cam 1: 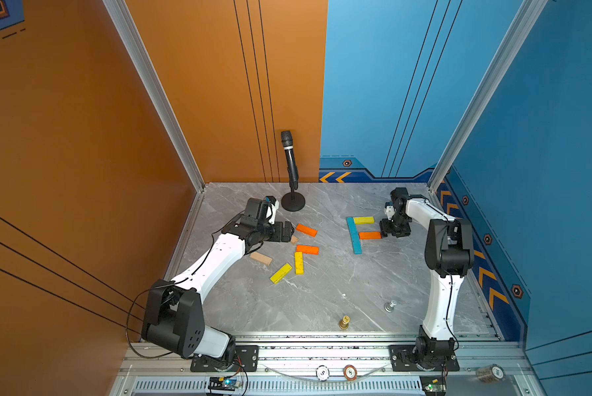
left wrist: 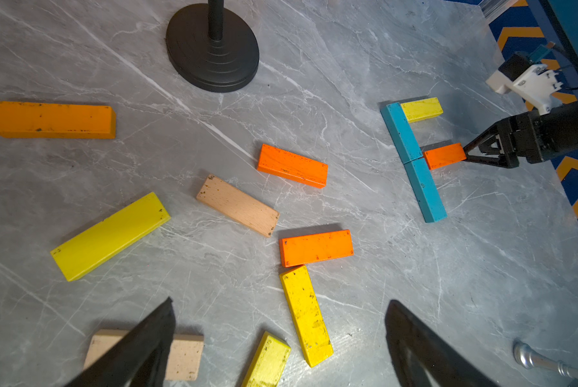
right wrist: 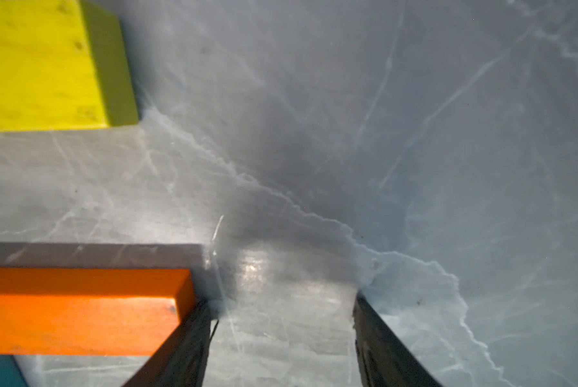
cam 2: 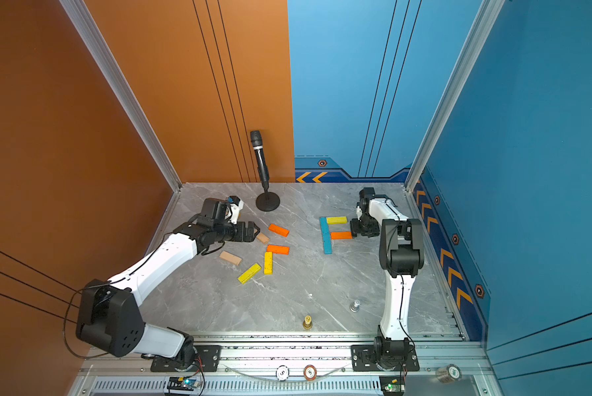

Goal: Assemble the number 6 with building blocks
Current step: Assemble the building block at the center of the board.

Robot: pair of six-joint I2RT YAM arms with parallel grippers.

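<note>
Two blue building blocks (cam 1: 353, 235) lie end to end as a bar, with a yellow block (cam 1: 363, 220) at its far end and an orange block (cam 1: 370, 235) at its middle. My right gripper (cam 1: 384, 232) is open at the orange block's (right wrist: 80, 321) free end; one finger's (right wrist: 187, 338) outer side touches it, and only bare table shows between the fingers. My left gripper (cam 1: 290, 234) hangs open over the loose blocks: two orange (left wrist: 292, 165) (left wrist: 316, 247), yellow ones (left wrist: 306, 315) (left wrist: 267, 362) and tan ones (left wrist: 237, 205) (left wrist: 183, 355), one partly behind a finger.
A black microphone stand (cam 1: 292, 202) rises at the back of the marble table (cam 1: 322, 295). A gold chess piece (cam 1: 344, 322) and a silver one (cam 1: 389, 305) sit near the front. Another orange block (left wrist: 53, 119) and yellow block (left wrist: 110, 236) show clearly only in the left wrist view.
</note>
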